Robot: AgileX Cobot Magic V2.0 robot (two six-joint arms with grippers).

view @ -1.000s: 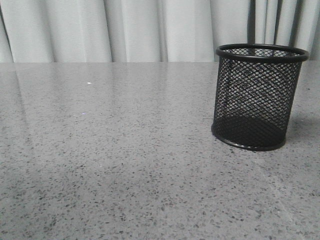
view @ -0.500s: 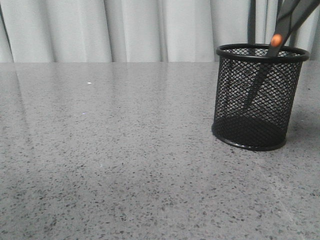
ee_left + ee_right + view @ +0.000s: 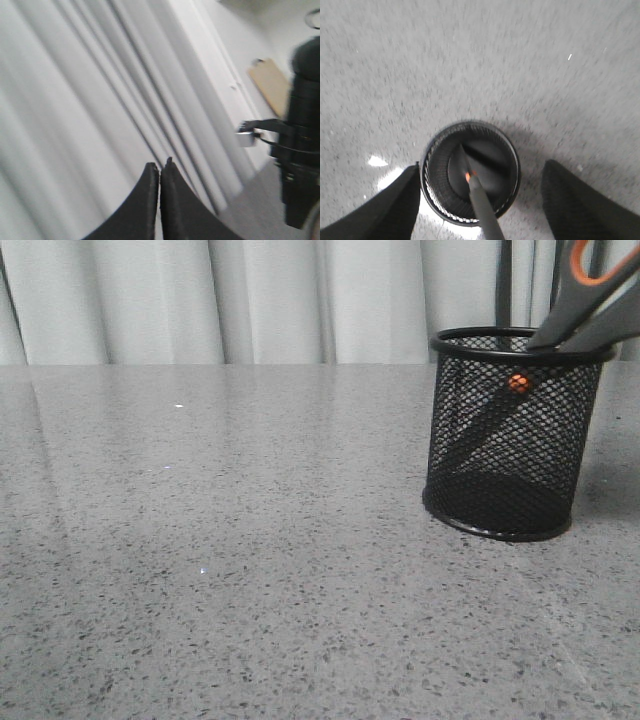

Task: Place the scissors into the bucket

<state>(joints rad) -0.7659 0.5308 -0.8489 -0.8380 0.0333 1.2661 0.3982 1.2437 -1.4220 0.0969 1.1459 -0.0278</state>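
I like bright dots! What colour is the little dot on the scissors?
Orange. The scissors' pivot dot shows best in the front view, through the black mesh.

A staged robot test bench, most likely a lab or studio

A bare grey speckled table point(image 3: 250, 570) fills the lower frame, with pale pleated curtains point(image 3: 270, 300) hung right across the top as a backdrop; in the left wrist view, at the right edge, a black stand point(image 3: 302, 150) with cables and a plain white wall point(image 3: 235, 45) behind it
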